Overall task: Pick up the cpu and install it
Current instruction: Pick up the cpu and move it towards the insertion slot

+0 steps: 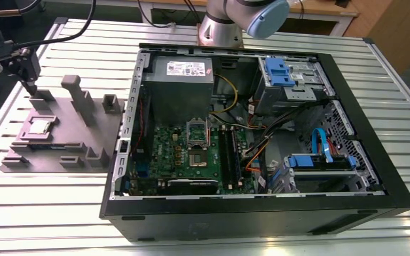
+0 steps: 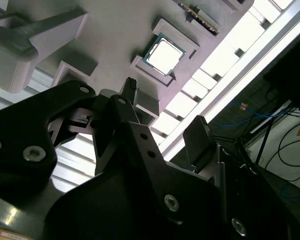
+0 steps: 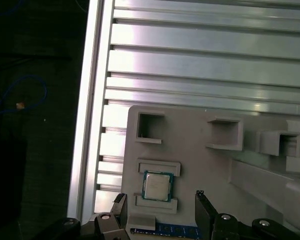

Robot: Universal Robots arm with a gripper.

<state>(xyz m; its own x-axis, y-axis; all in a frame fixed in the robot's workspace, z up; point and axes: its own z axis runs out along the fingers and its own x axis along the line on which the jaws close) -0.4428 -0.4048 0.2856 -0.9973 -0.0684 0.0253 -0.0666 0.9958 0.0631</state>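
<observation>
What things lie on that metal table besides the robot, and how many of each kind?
open computer case: 1
grey plastic block: 1
cpu: 1, seated in the block
blue circuit stick: 1, at the block's edge
Total: 4

Here's the arm (image 1: 223,26) at twelve o'clock in the exterior view: a silver-grey tube with a pale blue joint cover (image 1: 268,18). At ten o'clock we spot the matt-black gripper (image 1: 28,85) trailing black cables (image 1: 48,41). In the second wrist view, silver screws (image 2: 34,153) stud its angular linkages.
</observation>
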